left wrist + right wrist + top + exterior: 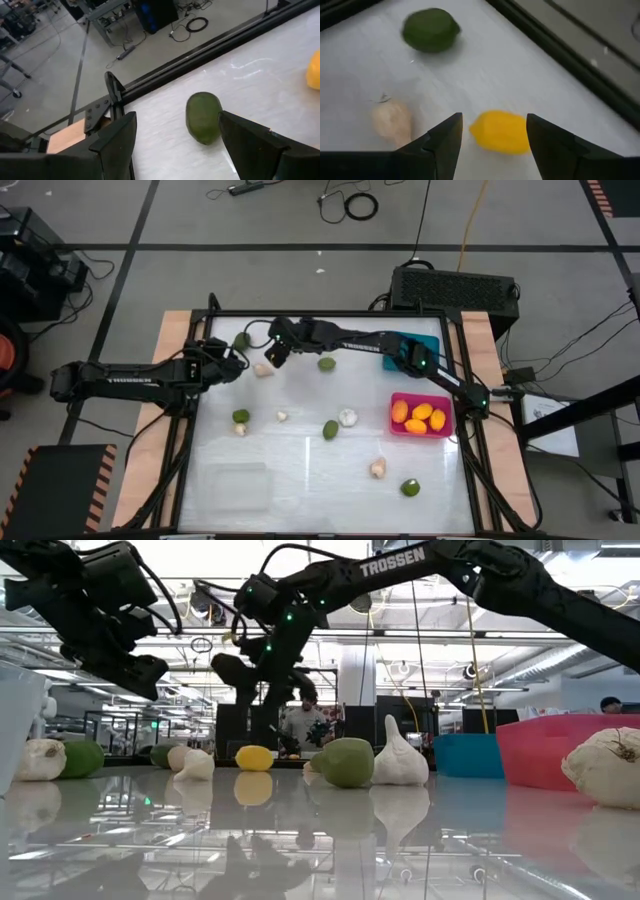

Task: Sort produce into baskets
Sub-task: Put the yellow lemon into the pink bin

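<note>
My right gripper (274,350) is open and hovers above a yellow citrus fruit (502,131) near the table's far edge; its fingers stand on either side of the fruit without touching it. My left gripper (228,358) is open above a dark green lime (204,117) at the far left and is also clear of it. A garlic bulb (263,369) and another lime (326,364) lie close by. The pink basket (394,420) holds several orange fruits. The teal basket (428,341) sits partly under the right arm. The clear basket (235,485) stands at the near left.
Loose on the table are limes (241,417) (331,429) (410,488) and garlic bulbs (347,417) (377,469) (282,416). The two grippers are close together near the far left. A black frame rail (200,55) runs along the table's far edge.
</note>
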Motion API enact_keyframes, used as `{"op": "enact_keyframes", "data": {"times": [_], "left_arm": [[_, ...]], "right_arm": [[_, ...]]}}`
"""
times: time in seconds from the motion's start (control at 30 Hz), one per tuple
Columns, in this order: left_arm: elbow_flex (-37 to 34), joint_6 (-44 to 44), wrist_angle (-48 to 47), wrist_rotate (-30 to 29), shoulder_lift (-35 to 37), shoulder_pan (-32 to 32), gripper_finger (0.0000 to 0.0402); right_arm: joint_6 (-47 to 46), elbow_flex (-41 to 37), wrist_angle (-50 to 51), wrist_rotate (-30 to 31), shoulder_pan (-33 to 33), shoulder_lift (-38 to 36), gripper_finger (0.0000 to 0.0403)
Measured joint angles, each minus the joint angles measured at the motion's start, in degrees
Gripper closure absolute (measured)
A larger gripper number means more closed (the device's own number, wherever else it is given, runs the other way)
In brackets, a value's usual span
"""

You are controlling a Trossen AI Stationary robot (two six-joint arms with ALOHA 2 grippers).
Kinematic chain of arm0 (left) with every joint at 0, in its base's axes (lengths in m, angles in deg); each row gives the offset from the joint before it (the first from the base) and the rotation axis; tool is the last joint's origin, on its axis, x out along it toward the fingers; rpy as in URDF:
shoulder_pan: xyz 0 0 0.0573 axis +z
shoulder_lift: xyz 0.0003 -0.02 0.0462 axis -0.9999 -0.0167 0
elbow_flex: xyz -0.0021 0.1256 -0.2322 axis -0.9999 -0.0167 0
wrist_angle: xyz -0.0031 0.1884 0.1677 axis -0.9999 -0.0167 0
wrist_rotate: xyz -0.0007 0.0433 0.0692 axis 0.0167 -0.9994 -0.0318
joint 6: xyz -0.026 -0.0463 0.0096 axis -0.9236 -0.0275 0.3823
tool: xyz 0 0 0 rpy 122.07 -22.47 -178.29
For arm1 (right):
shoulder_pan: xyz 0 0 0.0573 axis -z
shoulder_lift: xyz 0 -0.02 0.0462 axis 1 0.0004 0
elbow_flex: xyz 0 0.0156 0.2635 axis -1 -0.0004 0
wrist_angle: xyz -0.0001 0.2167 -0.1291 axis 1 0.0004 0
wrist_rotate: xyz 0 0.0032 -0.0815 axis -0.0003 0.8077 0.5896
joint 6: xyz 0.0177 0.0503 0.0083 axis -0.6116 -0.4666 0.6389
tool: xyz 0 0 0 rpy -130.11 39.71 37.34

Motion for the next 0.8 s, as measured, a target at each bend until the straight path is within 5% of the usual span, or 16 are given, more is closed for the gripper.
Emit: {"op": "enact_keyframes", "data": {"times": [0.2,0.47,0.8], "left_arm": [[0.0,0.04,-0.06,0.27,0.01,-0.02,0.0116],[0.0,0.04,0.37,0.3,0.01,-0.02,0.0116],[0.0,0.52,1.67,0.32,0.01,-0.02,0.0116]], "right_arm": [[16.93,0.0,2.62,-9.81,1.85,-0.02,0.017],[35.24,0.0,7.21,-10.12,4.22,0.28,0.0119],[51.07,0.07,2.98,-16.38,4.11,0.91,0.011]]}}
